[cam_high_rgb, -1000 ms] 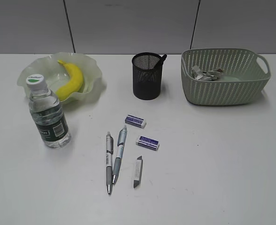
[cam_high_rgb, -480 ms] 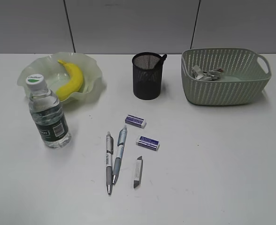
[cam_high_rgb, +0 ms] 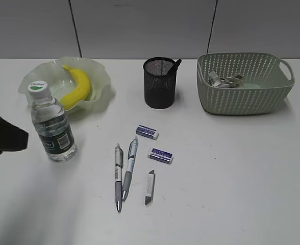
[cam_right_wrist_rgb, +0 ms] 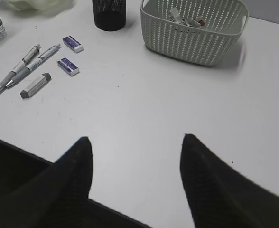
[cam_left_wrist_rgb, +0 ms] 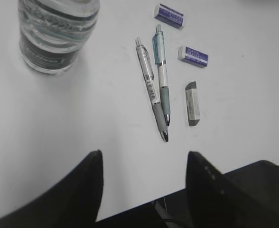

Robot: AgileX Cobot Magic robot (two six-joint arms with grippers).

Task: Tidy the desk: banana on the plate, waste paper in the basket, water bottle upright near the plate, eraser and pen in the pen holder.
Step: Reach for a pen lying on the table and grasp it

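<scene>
The banana (cam_high_rgb: 77,83) lies in the wavy green plate (cam_high_rgb: 101,81) at the back left. The water bottle (cam_high_rgb: 51,124) stands upright in front of the plate. The waste paper (cam_high_rgb: 225,79) lies in the sage basket (cam_high_rgb: 244,84). The black mesh pen holder (cam_high_rgb: 159,82) holds one dark pen. Two pens (cam_high_rgb: 123,168) and three erasers (cam_high_rgb: 160,155) lie on the white desk (cam_high_rgb: 231,173). My left gripper (cam_left_wrist_rgb: 143,159) is open and empty above the desk's front, near the pens (cam_left_wrist_rgb: 156,85); it enters the exterior view at the left edge (cam_high_rgb: 4,135). My right gripper (cam_right_wrist_rgb: 135,142) is open and empty.
A grey panelled wall stands behind the desk. The right wrist view shows the basket (cam_right_wrist_rgb: 196,29), the pen holder (cam_right_wrist_rgb: 109,13) and the pens with erasers (cam_right_wrist_rgb: 35,64) far ahead of the jaws. The desk's front edge lies under both grippers.
My left arm has come into the exterior view at the left edge, beside the bottle. Nothing on the desk has moved.
</scene>
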